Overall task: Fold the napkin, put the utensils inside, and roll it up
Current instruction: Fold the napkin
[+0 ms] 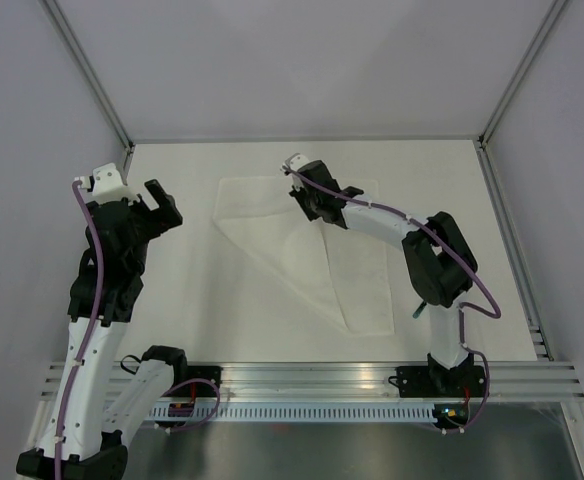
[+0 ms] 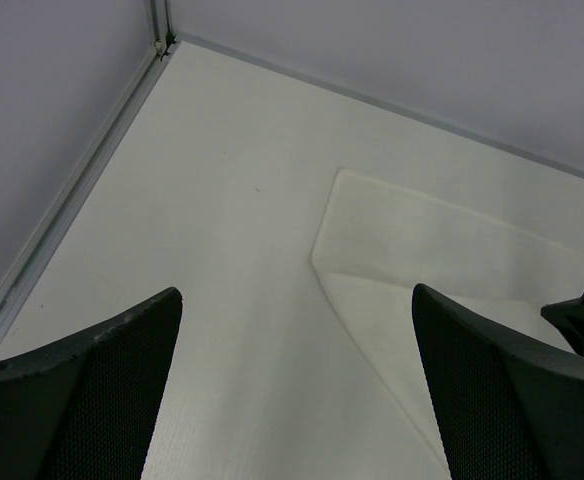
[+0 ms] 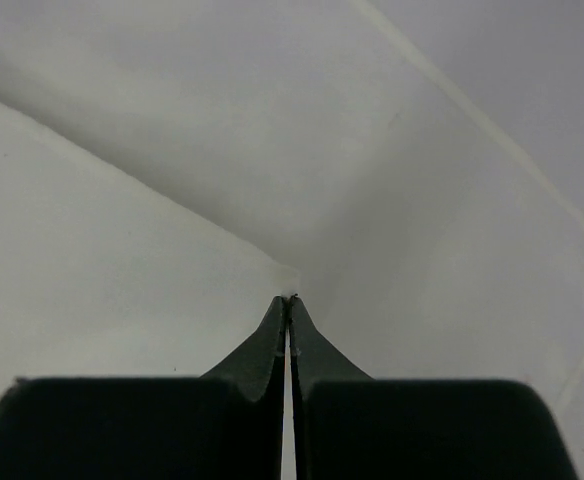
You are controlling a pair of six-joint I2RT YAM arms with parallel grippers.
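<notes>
**Right end effector pinches the napkin mid-fold**

The right end effector point(image 3: 290, 300) has its fingers pressed together on a small peak of white cloth. In the right wrist view the napkin point(image 3: 122, 260) rises to the tips in a ridge, so the grip is on fabric lifted off the surface rather than pinned flat. From above, this end effector point(image 1: 322, 195) sits over the far edge of the napkin point(image 1: 357, 285), near that edge's middle. A diagonal crease runs from the cloth's left side down to its near right part. By that lie, the pinched point belongs to a flap being drawn across toward the far edge, and the fold looks under way rather than finished.

The left end effector point(image 1: 162, 205) is spread wide and holds nothing. It hovers above bare surface point(image 1: 182, 290) to the left of the cloth. In the left wrist view its fingers point(image 2: 82, 390) frame the napkin's point(image 2: 422, 250) far left corner. That spot probably keeps it clear of the moving flap yet near enough to steady an edge.

A utensil point(image 1: 417, 312) shows only as a short dark green sliver just right of the napkin's near right corner, mostly hidden by the right arm point(image 1: 437, 260). It lies off the cloth — placing and rolling are not yet done.
</notes>
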